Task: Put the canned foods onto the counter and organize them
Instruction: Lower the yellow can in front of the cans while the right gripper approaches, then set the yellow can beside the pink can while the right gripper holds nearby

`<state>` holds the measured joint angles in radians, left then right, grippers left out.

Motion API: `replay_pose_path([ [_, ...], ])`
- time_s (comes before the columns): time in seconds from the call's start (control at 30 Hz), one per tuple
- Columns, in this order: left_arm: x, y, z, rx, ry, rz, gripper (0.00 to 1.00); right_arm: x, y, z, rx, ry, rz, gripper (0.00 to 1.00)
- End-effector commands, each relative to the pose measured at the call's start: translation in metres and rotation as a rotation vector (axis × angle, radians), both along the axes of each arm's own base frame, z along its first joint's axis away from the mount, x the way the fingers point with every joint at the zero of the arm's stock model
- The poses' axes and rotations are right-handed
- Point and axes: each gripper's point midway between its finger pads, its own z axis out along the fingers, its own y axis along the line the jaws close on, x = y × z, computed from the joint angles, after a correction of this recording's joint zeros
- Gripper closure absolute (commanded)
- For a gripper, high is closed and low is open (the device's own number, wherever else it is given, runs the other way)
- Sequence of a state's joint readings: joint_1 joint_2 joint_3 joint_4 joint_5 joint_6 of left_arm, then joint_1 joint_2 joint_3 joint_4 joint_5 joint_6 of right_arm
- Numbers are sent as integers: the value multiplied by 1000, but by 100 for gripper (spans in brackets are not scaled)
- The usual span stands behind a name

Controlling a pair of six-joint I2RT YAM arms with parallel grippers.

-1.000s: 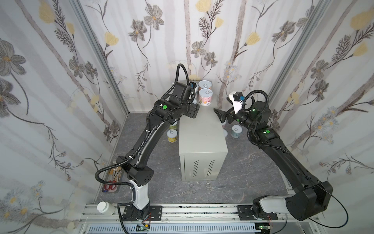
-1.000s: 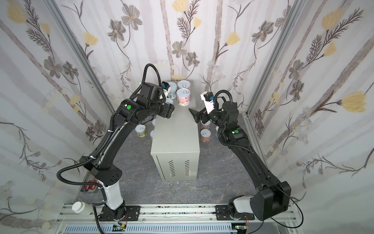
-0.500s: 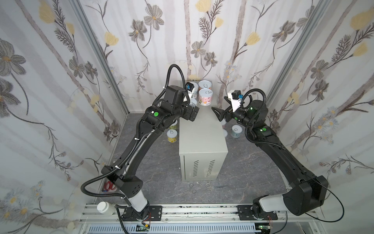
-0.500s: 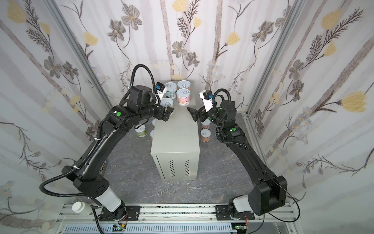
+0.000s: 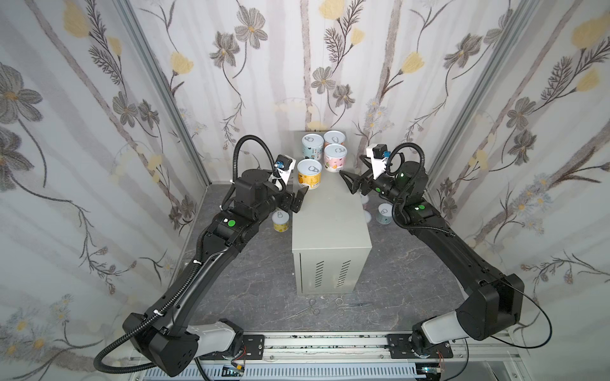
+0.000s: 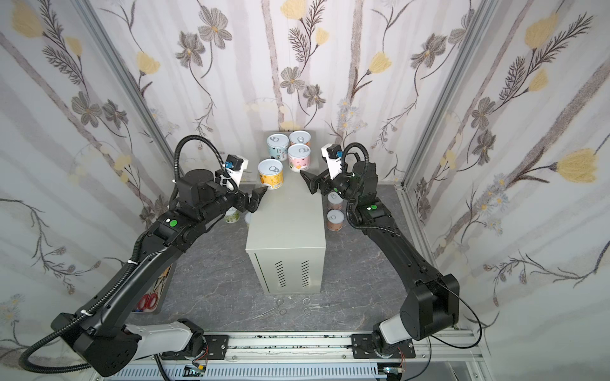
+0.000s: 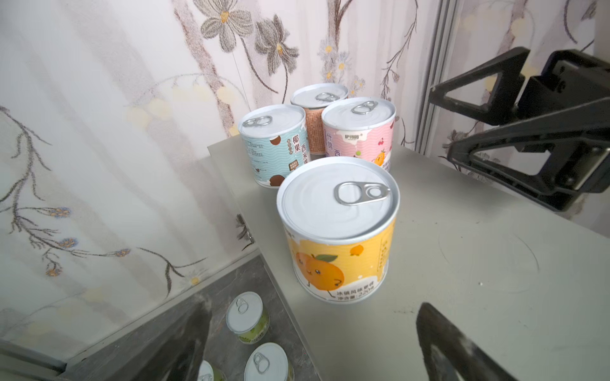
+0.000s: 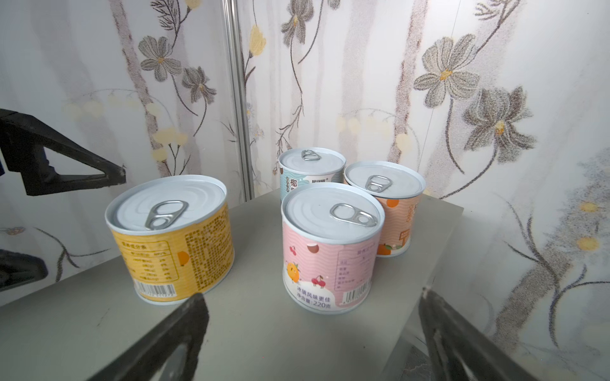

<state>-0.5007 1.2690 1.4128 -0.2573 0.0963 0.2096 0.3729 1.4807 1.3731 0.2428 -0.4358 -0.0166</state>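
My left end effector [image 5: 302, 195] hangs released, jaws spread and empty. The yellow can [image 5: 309, 173] stands upright on the counter [image 5: 330, 227] just ahead of its fingertips, not touching them. My right end effector [image 5: 347, 182] is released too, with the pink can [image 5: 335, 158] just ahead. Beyond that stand the blue can [image 5: 312, 146] and the orange can [image 5: 334, 138]. Below me, on the floor [image 5: 264, 280], sit more cans [image 5: 281, 221].

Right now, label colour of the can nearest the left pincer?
Yellow can, cartoon orange print; clearest in left wrist view.
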Motion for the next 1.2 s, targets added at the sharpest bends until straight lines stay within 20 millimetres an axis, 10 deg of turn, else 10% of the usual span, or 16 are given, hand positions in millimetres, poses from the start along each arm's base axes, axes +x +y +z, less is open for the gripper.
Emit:
replay_pose_path([
  [0.0, -1, -11, 27, -72, -112, -77, 4, 2, 1, 15, 24, -50, -22, 0],
  [1.17, 62, -35, -5, -78, -87, -102, 19, 26, 11, 0, -8, -34, -58, 0],
])
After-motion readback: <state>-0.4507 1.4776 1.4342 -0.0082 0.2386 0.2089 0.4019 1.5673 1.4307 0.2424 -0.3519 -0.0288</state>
